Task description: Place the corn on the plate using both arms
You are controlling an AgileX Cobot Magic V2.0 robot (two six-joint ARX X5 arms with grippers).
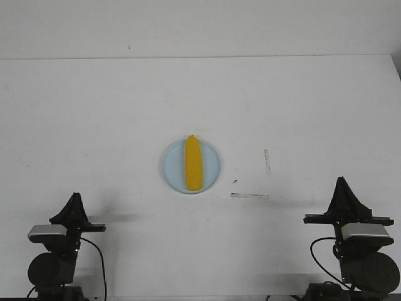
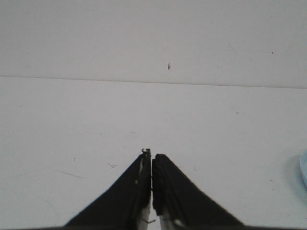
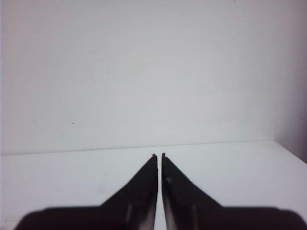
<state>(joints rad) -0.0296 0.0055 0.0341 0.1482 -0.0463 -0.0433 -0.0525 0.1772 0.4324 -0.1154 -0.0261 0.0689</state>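
Corn (image 1: 193,163) lengthwise on plate (image 1: 212,177). L gripper (image 2: 151,155) + R gripper (image 3: 159,155) jaws pressed together, holding nothing. No legible writing.

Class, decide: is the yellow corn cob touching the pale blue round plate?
Touching. The front view shows the yellow corn cob lying lengthwise across the pale blue round plate, resting within its rim.

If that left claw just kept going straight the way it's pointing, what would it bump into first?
Probably nothing on the table. The left gripper, jaws shut, points over bare white table toward the back wall. The plate sits off to one side, out of that line. Depth is hard to judge.
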